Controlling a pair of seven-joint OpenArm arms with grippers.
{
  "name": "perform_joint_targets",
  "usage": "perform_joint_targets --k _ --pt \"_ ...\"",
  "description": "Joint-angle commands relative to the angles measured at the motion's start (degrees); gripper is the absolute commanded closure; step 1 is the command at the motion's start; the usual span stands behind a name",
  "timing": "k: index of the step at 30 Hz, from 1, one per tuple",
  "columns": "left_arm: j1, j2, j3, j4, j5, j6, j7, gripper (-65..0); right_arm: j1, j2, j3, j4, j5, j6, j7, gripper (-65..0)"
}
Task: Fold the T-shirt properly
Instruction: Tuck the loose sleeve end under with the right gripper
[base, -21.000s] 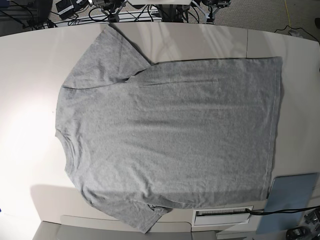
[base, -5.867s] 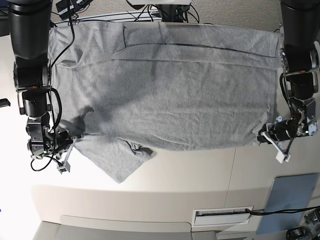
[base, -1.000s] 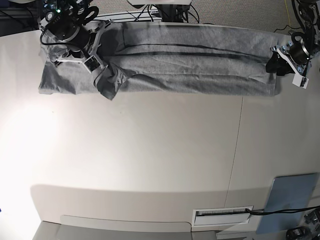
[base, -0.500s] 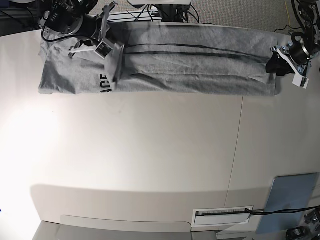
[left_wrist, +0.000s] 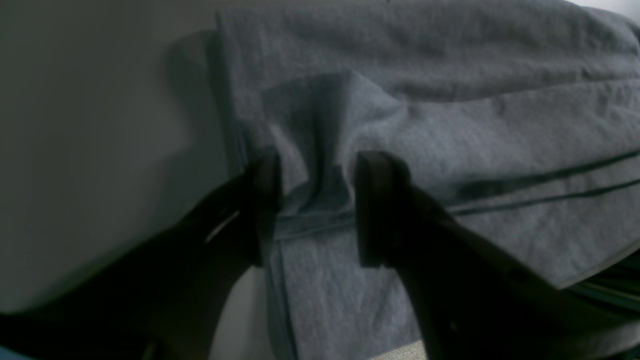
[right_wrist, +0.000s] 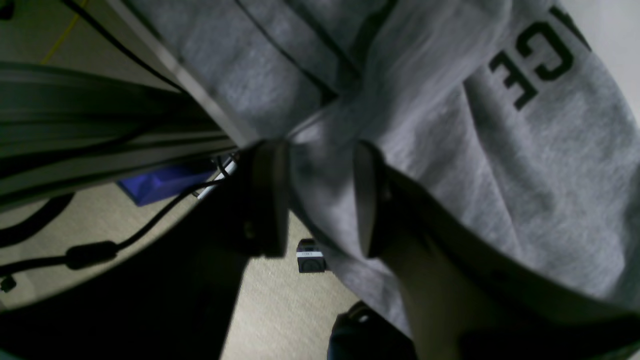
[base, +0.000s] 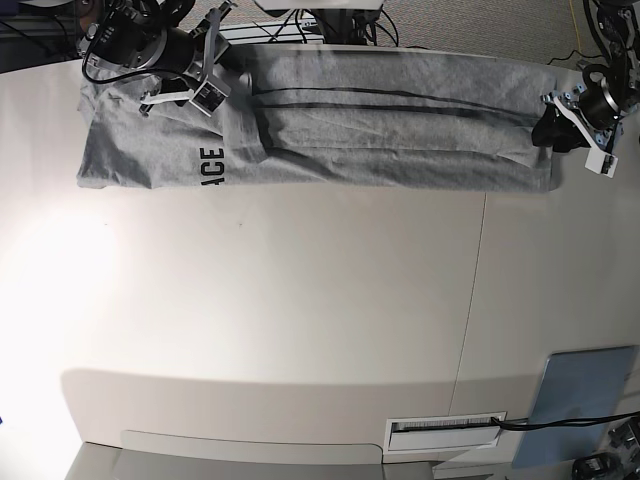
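Overhead, the T-shirt (base: 330, 120) lies folded into a long grey band along the 12 o'clock edge of the pale desk (base: 300, 320), black lettering (base: 211, 166) showing near its 9 o'clock end. At 11 o'clock, the right gripper (base: 215, 95) sits over the cloth beside a raised fold; its wrist view shows the fingers (right_wrist: 367, 200) standing apart with grey fabric running between them, though whether they pinch it cannot be told. Cables (right_wrist: 75, 245) and a blue object (right_wrist: 160, 182) lie on the floor beyond the desk edge there. Across the long folded band, at 1 o'clock, the left gripper (base: 550, 130) meets the shirt's hem corner; its wrist view shows the fingers (left_wrist: 372, 210) parted around a bunched ridge of cloth, grip unclear. At 5 o'clock, a blue-grey panel (base: 580, 400) rests at the desk's corner, just right of a white slotted vent (base: 445, 430).
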Motion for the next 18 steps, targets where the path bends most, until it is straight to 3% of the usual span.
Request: perform_joint_targets --k 1,4,9,18 --pt "-0.02 -1.25 -0.52 0.85 -0.98 -0.20 -1.07 -26.3 -0.13 0.37 0.11 1.11 1.09 0.08 1.36 -22.1" --pt "0.00 -1.27 -0.52 0.85 -0.98 -0.22 -1.05 -26.3 -0.11 0.37 0.11 1.11 4.15 0.08 1.31 -22.1" --pt "-0.04 -1.27 -0.52 0.85 -1.01 -0.22 -1.14 -26.3 1.90 0.35 1.64 1.11 3.78 0.08 1.36 -22.1" --pt "-0.04 -0.74 -0.48 0.70 -3.17 -0.04 -2.60 -26.3 3.34 0.35 12.74 1.11 3.85 0.08 4.15 -22.1"
